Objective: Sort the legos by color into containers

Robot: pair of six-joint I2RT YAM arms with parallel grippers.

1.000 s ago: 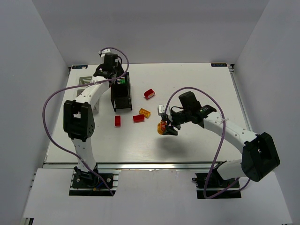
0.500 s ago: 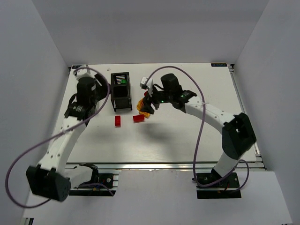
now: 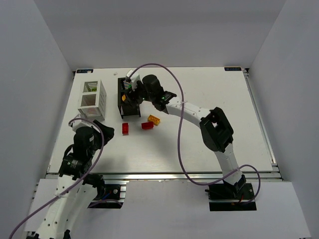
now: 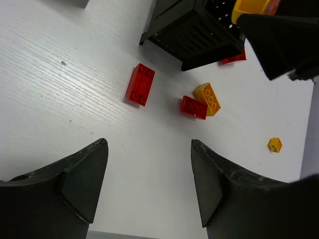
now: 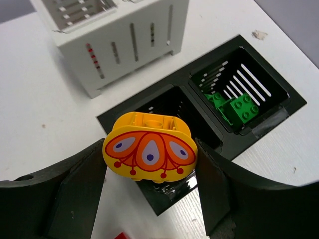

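Note:
My right gripper [image 5: 149,154] is shut on the round yellow-orange piece [image 5: 149,147] and holds it above the near compartment of the black bin [image 5: 185,82]. The far compartment holds green bricks [image 5: 234,107]. From above, the gripper [image 3: 125,98] and the piece [image 3: 123,98] are over the black bin [image 3: 132,110]. My left gripper [image 3: 105,130] is open and empty, well above the table's near left. Ahead of it in the left wrist view lie two red bricks [image 4: 140,91] [image 4: 194,107] and an orange-yellow brick [image 4: 208,98].
The white bin [image 3: 92,99] stands left of the black one, with red showing through its slats [image 5: 89,50]. A small yellow piece [image 4: 274,145] lies farther right. Another red brick [image 4: 234,58] shows behind the black bin [image 4: 194,30].
My right gripper has carried the round piece from mid-table left and back to above the black bin. My left arm has drawn back from the bins to the near left.

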